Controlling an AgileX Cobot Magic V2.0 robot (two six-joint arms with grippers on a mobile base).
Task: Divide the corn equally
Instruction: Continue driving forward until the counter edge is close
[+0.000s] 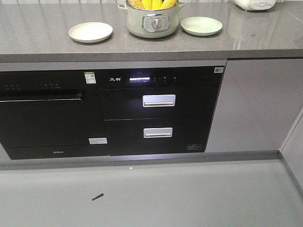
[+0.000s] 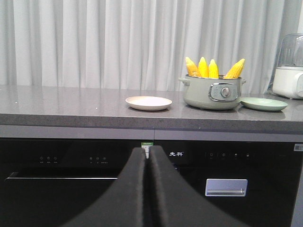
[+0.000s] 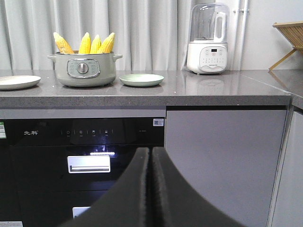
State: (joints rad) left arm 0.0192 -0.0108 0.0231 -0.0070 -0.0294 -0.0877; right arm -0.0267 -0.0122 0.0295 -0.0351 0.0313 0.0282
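Note:
Several yellow corn (image 2: 203, 67) (image 3: 86, 43) (image 1: 152, 4) cobs stand upright in a pale green pot (image 2: 211, 94) (image 3: 84, 70) (image 1: 154, 21) on the grey countertop. A cream plate (image 1: 90, 32) (image 2: 148, 102) (image 3: 16, 82) lies left of the pot and a green plate (image 1: 201, 25) (image 2: 263, 103) (image 3: 141, 79) lies right of it; both hold nothing. My left gripper (image 2: 147, 152) is shut, empty, low before the black appliances. My right gripper (image 3: 151, 151) is also shut and empty, below counter height. Neither shows in the front-facing view.
Black built-in appliances with silver drawer handles (image 1: 159, 100) fill the cabinet front under the counter (image 1: 42, 28). A white blender (image 3: 207, 40) (image 2: 289, 71) stands at the counter's right end, a wooden rack (image 3: 289, 38) beyond it. White curtains hang behind. Grey floor (image 1: 189, 194) lies in front.

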